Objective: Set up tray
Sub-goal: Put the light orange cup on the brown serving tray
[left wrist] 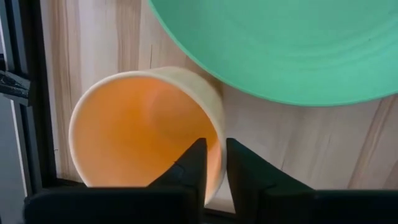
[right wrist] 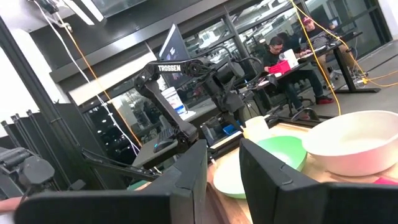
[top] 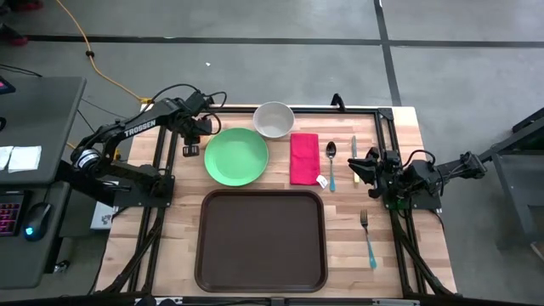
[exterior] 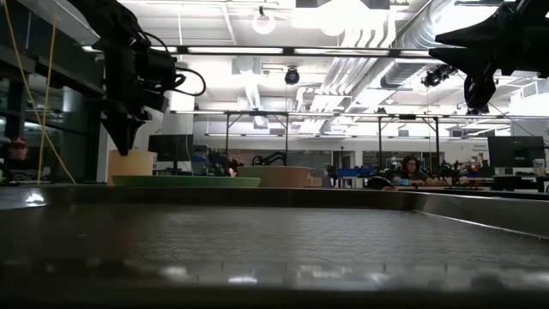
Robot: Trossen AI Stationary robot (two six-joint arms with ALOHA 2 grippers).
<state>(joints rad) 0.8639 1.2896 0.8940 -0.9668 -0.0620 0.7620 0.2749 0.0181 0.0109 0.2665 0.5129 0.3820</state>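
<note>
The dark brown tray (top: 261, 240) lies at the table's near middle with nothing on it. Behind it sit the green plate (top: 236, 156), a white bowl (top: 274, 119), a red napkin (top: 304, 158), a spoon (top: 331, 161) and a knife (top: 354, 153). A fork (top: 368, 238) lies right of the tray. My left gripper (top: 191, 140) is just left of the plate, closing on a cream cup with an orange inside (left wrist: 143, 130); the gripper hides the cup in the high view. My right gripper (top: 355, 167) hovers by the knife, narrowly open and holding nothing (right wrist: 224, 152). My left gripper straddles the cup's wall at the rim (left wrist: 214, 134), on the side nearest the plate, with one finger (left wrist: 193, 165) inside the cup and the other (left wrist: 242, 165) outside. The fingers come from above, pointing down. The cup (exterior: 130, 163) stands upright beside the plate; its base is hidden.
Black metal frame rails (top: 170, 170) run along the table's left, right and far sides, close to the cup. The plate's rim (left wrist: 249, 87) lies right beside the cup. People sit at desks in the room beyond the table.
</note>
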